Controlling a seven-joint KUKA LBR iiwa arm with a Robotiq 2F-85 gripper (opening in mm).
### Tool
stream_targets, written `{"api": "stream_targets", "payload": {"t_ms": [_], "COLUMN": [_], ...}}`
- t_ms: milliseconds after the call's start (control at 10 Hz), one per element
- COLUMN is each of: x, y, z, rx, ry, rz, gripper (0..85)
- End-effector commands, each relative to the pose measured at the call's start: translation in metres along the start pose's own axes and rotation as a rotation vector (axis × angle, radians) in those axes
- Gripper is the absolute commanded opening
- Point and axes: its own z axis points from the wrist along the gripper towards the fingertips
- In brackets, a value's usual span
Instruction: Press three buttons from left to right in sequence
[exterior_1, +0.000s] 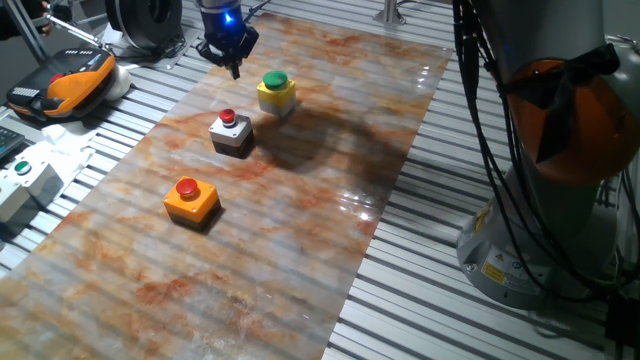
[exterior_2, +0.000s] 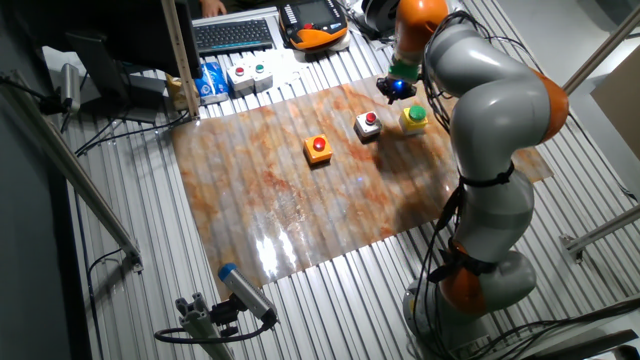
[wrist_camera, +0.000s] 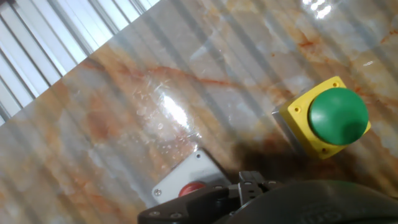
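Observation:
Three buttons stand in a row on the marbled mat (exterior_1: 300, 230). The yellow box with a green cap (exterior_1: 276, 90) (exterior_2: 414, 118) (wrist_camera: 329, 118) is the farthest. The grey-white box with a red cap (exterior_1: 231, 132) (exterior_2: 368, 124) (wrist_camera: 186, 180) is in the middle. The orange box with a red cap (exterior_1: 191, 200) (exterior_2: 318, 149) is the nearest. My gripper (exterior_1: 235, 68) (exterior_2: 396, 92) hangs above the mat, a little to the left of the yellow box and behind the grey-white box, touching neither. The gripper's body fills the bottom of the hand view and the fingertips show there.
The mat lies on a slatted metal table. A white control box (exterior_1: 25, 180) (exterior_2: 248, 78) and an orange teach pendant (exterior_1: 70, 85) (exterior_2: 315, 22) sit off the mat's left side. The arm's base and cables (exterior_1: 550, 200) stand to the right.

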Motion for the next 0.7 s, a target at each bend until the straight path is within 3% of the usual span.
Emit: {"api": "stream_targets", "payload": {"t_ms": [0,600], "x": [0.0026,0.0094], "y": [0.0015,0.0028], "z": [0.0009,0.0027], "rx": [-0.003,-0.005], "ry": [0.000,-0.002], "rz": [0.004,0.009], "gripper": [0.0,0.0]}}
